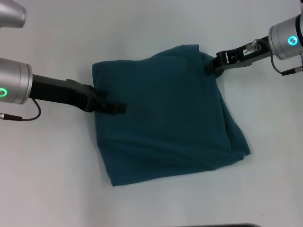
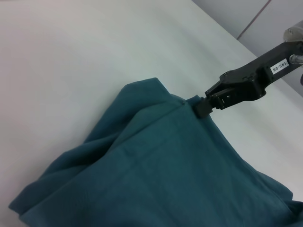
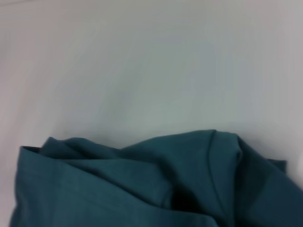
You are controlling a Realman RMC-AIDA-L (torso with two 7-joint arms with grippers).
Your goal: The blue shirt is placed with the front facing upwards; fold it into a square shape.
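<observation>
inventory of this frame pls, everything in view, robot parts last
blue shirt: 1, dark teal-blue, folded into a rough square with plain fabric up, mid-table
table: 1, white, under the shirt
dark object: 1, black, only a sliver at the near edge, cannot identify
left pincer: 1, black, lying over the shirt's left edge
right pincer: 1, black, at the shirt's far right corner, closed on the cloth

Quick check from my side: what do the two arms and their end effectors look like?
Both arms have silver cylindrical wrist segments with a glowing ring, green on the left and cyan-blue on the right, and thin black cables. The left end effector and right end effector are black; the right carries a small white label reading 140-06.
</observation>
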